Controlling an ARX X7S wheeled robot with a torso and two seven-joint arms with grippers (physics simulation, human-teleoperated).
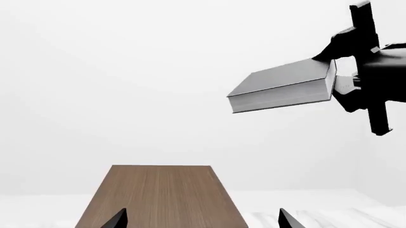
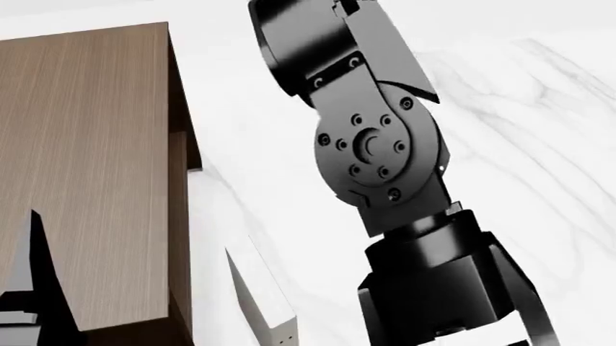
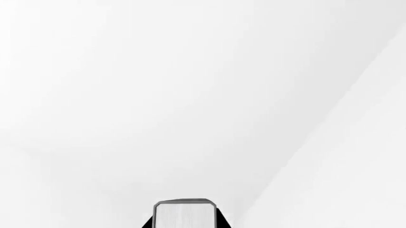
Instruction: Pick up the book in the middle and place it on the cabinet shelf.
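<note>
Light silver-grey cover and white page edges mark the book [image 1: 285, 88], which hangs in the air in my right gripper [image 1: 345, 71], pinched at one short end so that nearly all its length sticks out past the fingers. From my left wrist view it rides high above the flat top of the cabinet shelf [image 1: 161, 194], well apart from the wood and off to one side of it, tilted slightly with the free end lower. My right wrist camera shows only the page edge of the book between my fingers against blank white, so I cannot judge from there how deep the bite goes. That is my main worry: a thick hardback clamped at one end has leverage, and a quick swing toward the cabinet might twist it in the pads or pull it loose. I also risk letting go too high, so it lands hard or overhangs the edge. My left gripper [image 1: 203, 221] is empty with its tips spread apart, just over the cabinet top. It could get in the way. In the head view my right arm [image 2: 385, 166] blocks much of the scene.
</note>
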